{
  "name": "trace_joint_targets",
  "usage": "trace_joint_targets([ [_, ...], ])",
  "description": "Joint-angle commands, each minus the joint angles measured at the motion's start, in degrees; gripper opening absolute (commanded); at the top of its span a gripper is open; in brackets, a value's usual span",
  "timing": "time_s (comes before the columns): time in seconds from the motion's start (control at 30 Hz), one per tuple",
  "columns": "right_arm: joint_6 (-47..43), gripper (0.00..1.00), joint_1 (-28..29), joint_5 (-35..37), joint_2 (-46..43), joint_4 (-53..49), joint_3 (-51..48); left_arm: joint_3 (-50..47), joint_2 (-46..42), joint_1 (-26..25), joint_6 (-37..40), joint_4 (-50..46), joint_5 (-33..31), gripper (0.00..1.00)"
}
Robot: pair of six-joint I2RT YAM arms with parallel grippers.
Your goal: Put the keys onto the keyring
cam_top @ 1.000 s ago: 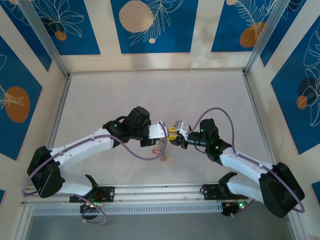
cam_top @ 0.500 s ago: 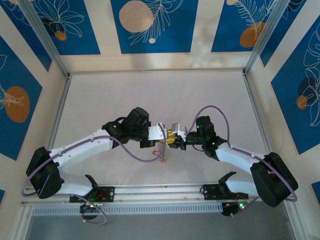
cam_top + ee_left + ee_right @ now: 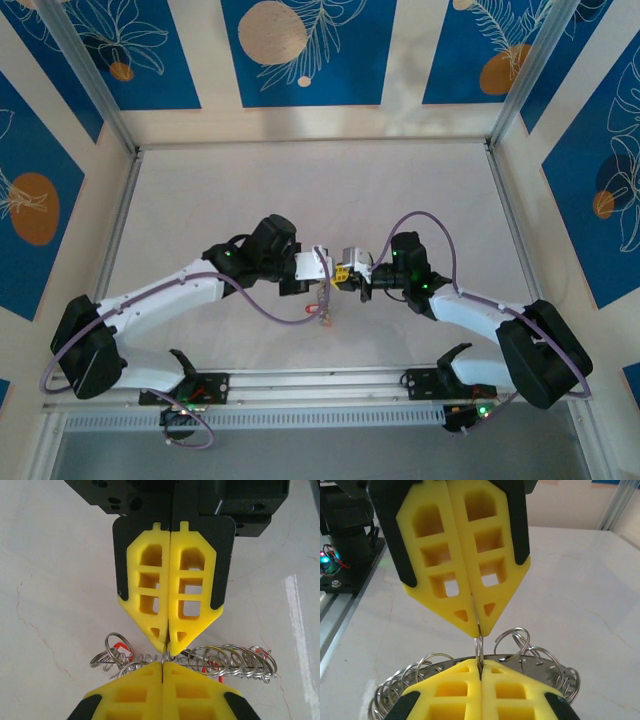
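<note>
Left pincer [image 3: 167,647] pressed together, yellow lattice fingertips pinched on a thin silver wire loop from the fringe of the grey metal, doughnut-shaped keyring [image 3: 542,661]. Right pincer [image 3: 477,629] closed as well, tips nipped on a small upright silver loop of that same fringe. Both pincers tip to tip, nearly touching, the pinched wire running between them.

From the left wrist: keyring directly under the left pincer's tips and spread to either side, more of it out to the right of the picture. A row of overlapping silver loops there, a looser tangle of loops on the other side. Tiny keys [image 3: 119,647] with bright red plastic heads tucked among the loops: one red head at the left of the cluster, another at the far right end, a further glint of red just beside the left pincer's fingers. Shafts too small to make out.

From the right wrist: grey rim curving behind and around the right pincer's yellow fingers, loops standing up along it on both sides.

From above: pincers meeting over the middle of the pale, faintly veined stone-look counter [image 3: 60,580], keyring just on the near side of the meeting point, toward the arm bases, a red speck on its left. Contact between keyring and counter impossible to judge.
</note>
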Motion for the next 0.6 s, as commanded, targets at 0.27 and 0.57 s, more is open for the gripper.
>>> trace_joint_targets([
  [0.27, -2.6, 0.0, 0.3, 0.2, -4.4, 1.2, -1.3, -1.0, 0.0, 0.3, 2.5, -0.3, -2.2, 0.05],
  [0.57, -2.6, 0.0, 0.3, 0.2, -6.2, 0.9, -1.8, -0.3, 1.6, 0.3, 2.8, -1.0, -1.4, 0.17],
])
